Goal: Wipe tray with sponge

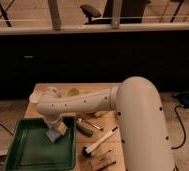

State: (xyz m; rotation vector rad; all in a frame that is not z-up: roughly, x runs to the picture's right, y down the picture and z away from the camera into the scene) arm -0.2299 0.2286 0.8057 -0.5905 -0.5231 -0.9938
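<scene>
The green tray lies at the front left of the wooden table. My white arm reaches down from the right over the tray's far right part. My gripper is at the arm's lower end, just above the tray floor, shut on the sponge. The sponge shows a pale blue-grey face toward me and a yellow edge at its right. It sits at or just above the tray floor near the far right corner. The fingers are mostly hidden by the wrist.
A green oblong item lies just right of the tray. A black-and-white brush lies diagonally to its right, with small dark items in front. A pale round object sits at the table's back.
</scene>
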